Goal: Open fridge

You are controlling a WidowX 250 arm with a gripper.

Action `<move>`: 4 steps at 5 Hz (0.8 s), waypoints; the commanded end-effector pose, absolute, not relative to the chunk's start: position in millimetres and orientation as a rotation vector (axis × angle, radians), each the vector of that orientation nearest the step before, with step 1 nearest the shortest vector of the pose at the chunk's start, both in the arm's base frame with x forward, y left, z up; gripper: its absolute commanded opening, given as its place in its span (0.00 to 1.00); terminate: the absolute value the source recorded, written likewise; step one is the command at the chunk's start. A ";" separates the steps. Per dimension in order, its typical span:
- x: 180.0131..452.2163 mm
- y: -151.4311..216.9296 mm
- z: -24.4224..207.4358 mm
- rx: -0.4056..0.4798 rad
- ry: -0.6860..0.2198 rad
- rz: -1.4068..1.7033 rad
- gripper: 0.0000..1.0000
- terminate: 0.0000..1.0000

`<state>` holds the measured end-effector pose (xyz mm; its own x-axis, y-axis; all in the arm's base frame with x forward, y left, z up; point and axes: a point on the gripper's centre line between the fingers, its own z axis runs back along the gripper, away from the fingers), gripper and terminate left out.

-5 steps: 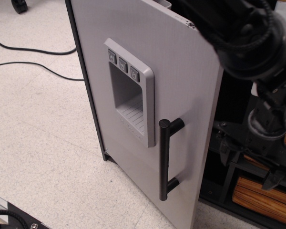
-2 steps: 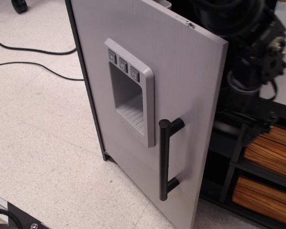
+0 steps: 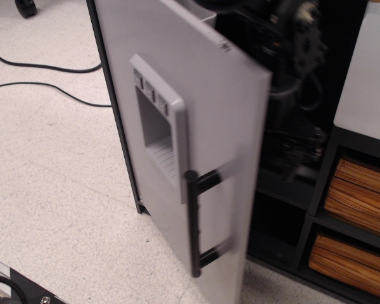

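Observation:
The fridge's grey brushed door point(image 3: 231, 120) stands partly open, swung out toward the left, and looks motion-blurred. Its black vertical bar handle point(image 3: 193, 221) and recessed grey dispenser panel point(image 3: 159, 130) face left and forward. The black fridge interior point(image 3: 275, 209) shows in the gap behind the door's free edge. My black arm point(image 3: 297, 38) reaches down behind the door into that dark gap. My gripper point(image 3: 296, 152) is a dark blurred mass against the interior, just behind the door's edge. Its jaws cannot be made out.
A black unit with a white top point(image 3: 367, 82) and wood-grain drawers point(image 3: 358, 190) stands right next to the fridge. Black cables point(image 3: 38, 66) lie on the speckled floor at the left. A dark device corner point(image 3: 19, 291) sits at the bottom left.
The door has swung further open, its free edge moving left and widening the gap. My arm has moved up and left, deeper behind the door, uncovering the neighbouring unit's white top.

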<state>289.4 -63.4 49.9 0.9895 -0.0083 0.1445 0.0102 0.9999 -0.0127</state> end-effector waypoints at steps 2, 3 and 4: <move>236.4 25.6 75.6 -0.002 -0.232 -0.053 1.00 0.00; 223.9 37.8 72.5 0.017 -0.235 -0.107 1.00 0.00; 223.9 37.8 72.5 0.017 -0.235 -0.107 1.00 0.00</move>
